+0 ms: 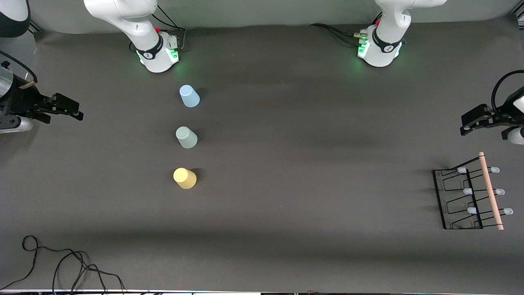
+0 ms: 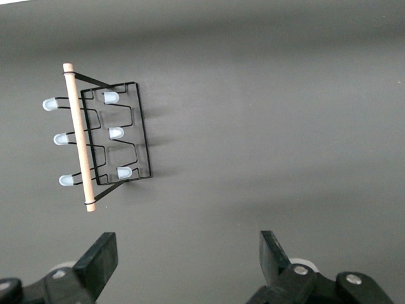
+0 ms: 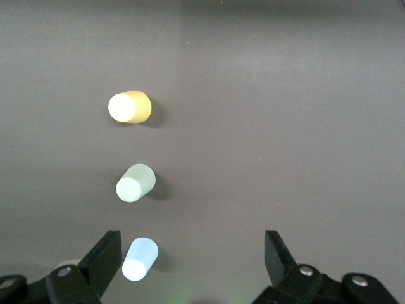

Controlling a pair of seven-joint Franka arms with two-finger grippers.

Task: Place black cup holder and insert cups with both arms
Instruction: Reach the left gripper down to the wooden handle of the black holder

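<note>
Spanning the whole scene, a dark grey table (image 1: 286,123), with two white arms based along the edge farthest from the front camera. Rising from its green-lit base, the right arm (image 1: 135,24); from a matching base toward the other end, the left arm (image 1: 389,37). Waiting, the right one; moving, the left.

Hanging over the table's edge at the left arm's end, the left gripper (image 1: 464,125), jaws spread wide and holding nothing; seen in the left wrist view as two black fingers (image 2: 101,256) well apart. Hanging over the table's edge at the right arm's end, the right gripper (image 1: 77,112), likewise spread wide and empty.

Standing on the table at the left arm's end, nearer the front camera than the left gripper, the black cup holder (image 1: 460,198): thin wire frame, light wooden rod (image 1: 490,190) along the top, six pale-tipped pegs, none bearing a cup.

Standing upside down in a row near the right arm's base, well apart from the holder, three cups: light blue cup (image 1: 189,96) closest to the base, grey-green cup (image 1: 186,137) in the middle, yellow cup (image 1: 184,178) nearest the front camera.

Lying near the front edge at the right arm's end, loose black cables (image 1: 61,266).
</note>
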